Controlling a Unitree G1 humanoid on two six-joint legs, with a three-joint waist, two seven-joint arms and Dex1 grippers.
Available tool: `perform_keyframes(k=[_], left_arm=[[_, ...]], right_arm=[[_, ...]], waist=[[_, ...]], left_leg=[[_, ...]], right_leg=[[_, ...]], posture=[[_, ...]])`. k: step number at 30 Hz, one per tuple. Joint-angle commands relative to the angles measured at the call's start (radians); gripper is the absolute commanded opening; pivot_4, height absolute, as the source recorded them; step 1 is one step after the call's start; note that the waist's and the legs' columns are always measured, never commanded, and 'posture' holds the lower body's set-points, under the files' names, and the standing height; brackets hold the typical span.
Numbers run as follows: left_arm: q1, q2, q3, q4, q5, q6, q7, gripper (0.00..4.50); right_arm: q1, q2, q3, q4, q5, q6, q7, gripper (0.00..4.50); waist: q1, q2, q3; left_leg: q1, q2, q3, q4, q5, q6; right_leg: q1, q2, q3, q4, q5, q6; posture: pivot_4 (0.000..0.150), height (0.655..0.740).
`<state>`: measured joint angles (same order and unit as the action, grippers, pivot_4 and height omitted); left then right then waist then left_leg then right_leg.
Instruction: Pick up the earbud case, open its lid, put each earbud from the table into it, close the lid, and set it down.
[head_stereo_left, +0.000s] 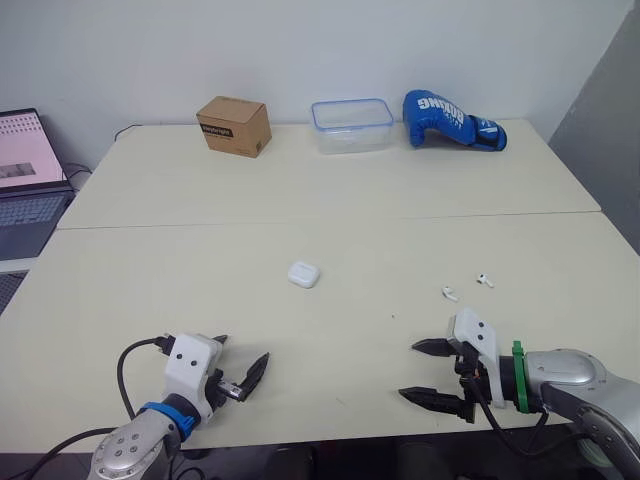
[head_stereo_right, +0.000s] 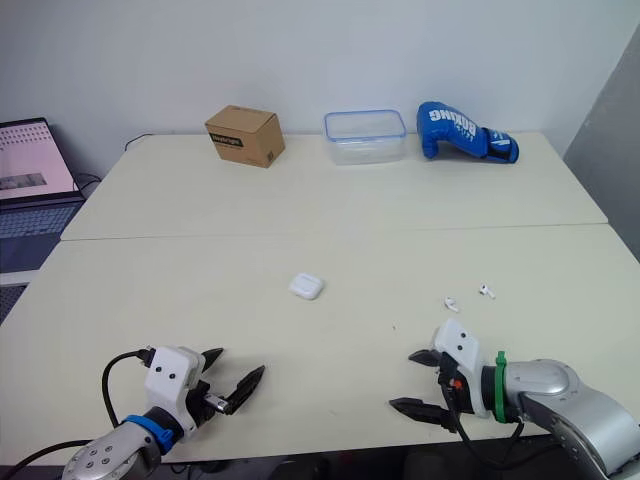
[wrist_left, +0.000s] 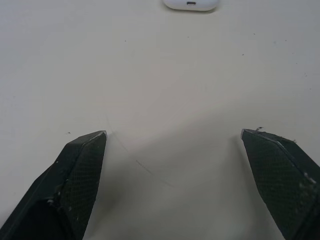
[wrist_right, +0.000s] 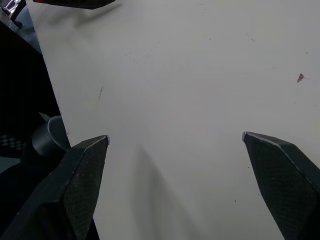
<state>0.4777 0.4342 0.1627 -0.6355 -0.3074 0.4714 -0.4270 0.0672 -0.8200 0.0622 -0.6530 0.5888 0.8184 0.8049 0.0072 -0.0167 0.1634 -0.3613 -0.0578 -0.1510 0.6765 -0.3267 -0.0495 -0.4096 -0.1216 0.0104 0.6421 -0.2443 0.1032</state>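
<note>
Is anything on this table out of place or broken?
Nothing looks broken or spilled. Two earbuds lie loose on the table, apart from their case, and a blue boxing glove sits oddly at the far edge.

Two earbuds (head_stereo_left: 450, 294), one case (head_stereo_left: 303, 274), box (head_stereo_left: 234, 126), container (head_stereo_left: 351, 138), glove (head_stereo_left: 450, 119), laptop (head_stereo_left: 25, 190).

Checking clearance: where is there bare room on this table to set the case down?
Free: the front strip between the left gripper and right gripper; the stretch left of the earbud case; the band between it and the box, container and glove behind. Crowded around the two earbuds near the right gripper.
</note>
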Motion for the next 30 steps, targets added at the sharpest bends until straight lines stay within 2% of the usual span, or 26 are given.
perform_keyframes(k=[1, 18, 23, 30], left_arm=[[0.021, -0.005, -0.001, -0.039, 0.016, -0.033, 0.004, 4.5], [0.02, -0.004, 0.007, -0.041, 0.015, -0.033, 0.004, 4.5], [-0.115, 0.036, 0.02, -0.035, -0.01, 0.056, 0.01, 4.5], [-0.448, 0.038, -0.058, 0.019, -0.051, 0.286, 0.048, 4.5]], right_arm=[[0.005, -0.015, -0.013, -0.035, 0.004, -0.014, 0.007, 4.47], [0.0, -0.028, -0.006, -0.041, 0.005, -0.021, 0.016, 4.47], [-0.07, -0.007, -0.041, -0.004, -0.013, -0.049, -0.013, 4.47], [-0.208, 0.007, -0.096, 0.066, -0.051, -0.129, -0.02, 4.47]], waist=[[0.0, 0.0, 0.0], [0.0, 0.0, 0.0], [0.001, 0.0, 0.0], [0.002, 0.0, 0.0]], left_leg=[[0.0, 0.0, 0.0, 0.0, 0.0, 0.0], [0.0, 0.0, 0.0, 0.0, 0.0, 0.0], [0.0, 0.0, 0.0, 0.0, 0.0, 0.0], [0.001, 0.0, -0.001, 0.0, 0.001, -0.001]], right_leg=[[0.0, 0.0, 0.0, 0.0, 0.0, 0.0], [0.0, 0.0, 0.0, 0.0, 0.0, 0.0], [0.0, 0.0, -0.001, 0.001, 0.0, 0.0], [0.001, 0.0, -0.001, 0.001, 0.0, 0.0]], posture=[[0.15, 0.7307], [0.15, 0.7307], [0.15, 0.7307], [0.15, 0.7307]])
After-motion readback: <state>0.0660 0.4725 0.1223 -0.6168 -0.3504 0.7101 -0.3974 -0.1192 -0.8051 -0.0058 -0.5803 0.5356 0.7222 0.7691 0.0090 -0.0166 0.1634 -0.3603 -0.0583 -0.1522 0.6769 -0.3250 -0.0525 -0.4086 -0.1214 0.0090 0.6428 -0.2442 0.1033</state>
